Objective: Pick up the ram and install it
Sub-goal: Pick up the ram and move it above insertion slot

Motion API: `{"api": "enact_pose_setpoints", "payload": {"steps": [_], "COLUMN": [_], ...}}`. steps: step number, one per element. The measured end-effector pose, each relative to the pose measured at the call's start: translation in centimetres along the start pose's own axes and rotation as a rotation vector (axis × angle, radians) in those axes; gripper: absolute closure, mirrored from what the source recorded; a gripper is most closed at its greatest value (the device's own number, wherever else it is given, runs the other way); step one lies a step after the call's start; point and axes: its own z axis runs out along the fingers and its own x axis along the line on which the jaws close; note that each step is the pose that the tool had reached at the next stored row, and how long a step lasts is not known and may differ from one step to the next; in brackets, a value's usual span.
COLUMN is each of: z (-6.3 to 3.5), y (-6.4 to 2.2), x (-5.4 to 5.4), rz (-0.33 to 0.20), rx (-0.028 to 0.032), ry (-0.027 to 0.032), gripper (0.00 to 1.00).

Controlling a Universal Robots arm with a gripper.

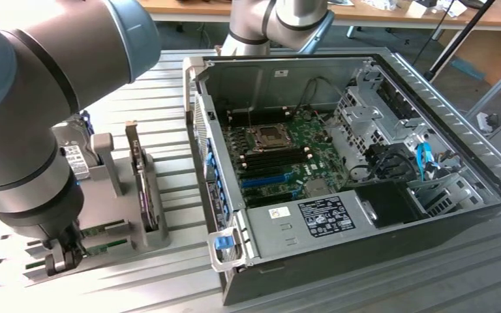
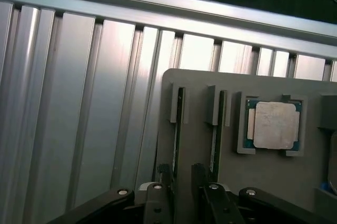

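**Tool open astride the ram in its rack**

Closest to my exterior camera is the arm (image 1: 33,98), a grey bulk on the exterior view's left that reaches down to the tool (image 1: 59,257) at the near end of the parts holder. Everything rests on the ribbed aluminium table (image 2: 79,103). On the exterior view's right lies the computer case (image 1: 276,72) with its side panel off and the opening facing up. I take that to be so the motherboard (image 1: 276,156) can be reached from straight above.

Well apart from the case, beside the arm, the grey holder (image 2: 263,192) gives each part its own seat. The dark expansion card (image 1: 141,182) stands on edge in one slot, and two green sticks stand on edge in narrow grooves side by side. I judge the upright stance deliberate: it leaves the thin top edge and both flat faces free for a pinch from above.

From the wrist, the ram (image 2: 179,124) I am after is the stick farther from the processor chip (image 2: 274,125), which lies flat in a square recess. The tool's fingers (image 2: 198,179) stand apart, wider than the board, one on either side of that stick's middle. As far as I can see, neither presses it, so nothing is gripped. The other stick (image 2: 216,129) runs just outside one finger. The ram sits in its groove, not yet lifted, between the open jaws.
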Motion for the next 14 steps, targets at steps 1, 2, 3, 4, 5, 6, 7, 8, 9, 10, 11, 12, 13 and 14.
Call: {"api": "enact_pose_setpoints", "payload": {"steps": [1,2,3,4,5,6,7,8,9,10,11,12,13,14], "z": [0.09,0.2,0.31,0.41,0.51,0.62,0.77,0.86,0.98,1.08,1.15,1.2,1.23,1.26], "y": [0.0,0.01,0.01,0.01,0.02,0.03,0.04,0.04,0.04,0.05,0.05,0.06,0.06,0.06], "x": [0.0,0.1,0.1,0.2,0.2,0.3,0.4,0.5,0.5,0.6,0.6,0.6,0.6,0.6], "rz": [0.0,0.0,0.0,-0.001,-0.002,-0.002,-0.003,-0.004,-0.004,-0.005,-0.005,-0.005,-0.005,-0.005], "rx": [-0.0002,-0.0004,-0.0005,-0.0006,-0.0009,-0.0011,-0.0014,-0.0015,-0.0015,-0.0015,-0.0016,-0.0018,-0.0019,-0.0021], "ry": [0.0001,0.0001,0.0001,-0.0001,-0.0001,0.0,0.0,0.0,-0.0002,-0.0002,-0.0001,0.0,0.0001,0.0001], "gripper": [0.7,0.7,0.7,0.7,0.7,0.7,0.7,0.7,0.7,0.7,0.7,0.7,0.7,0.7]}}
